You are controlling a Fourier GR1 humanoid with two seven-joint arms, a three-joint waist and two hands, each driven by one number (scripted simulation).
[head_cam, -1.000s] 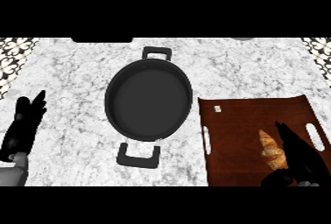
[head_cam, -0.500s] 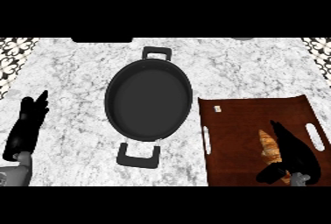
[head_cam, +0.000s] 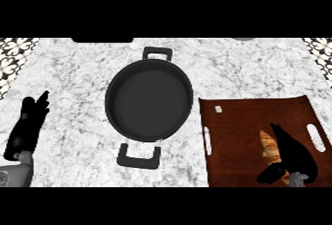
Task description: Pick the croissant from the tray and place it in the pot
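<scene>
A golden croissant (head_cam: 268,144) lies on the brown tray (head_cam: 243,127) at the right of the counter. My right hand (head_cam: 293,154) hovers over the croissant's right side, fingers straight and pointing away from me, thumb hanging toward the tray's near edge; it hides part of the croissant. The black pot (head_cam: 149,100), with a handle at each end, stands in the middle of the counter with nothing inside it. My left hand (head_cam: 28,125) rests open at the left edge, fingers up.
The marble counter (head_cam: 71,79) runs all round the pot. The tray has slot handles on its left and right sides. Patterned tiles show at the far corners.
My right hand has moved left over the tray and now covers more of the croissant. The left hand shifted slightly. Pot, tray and croissant have not moved.
</scene>
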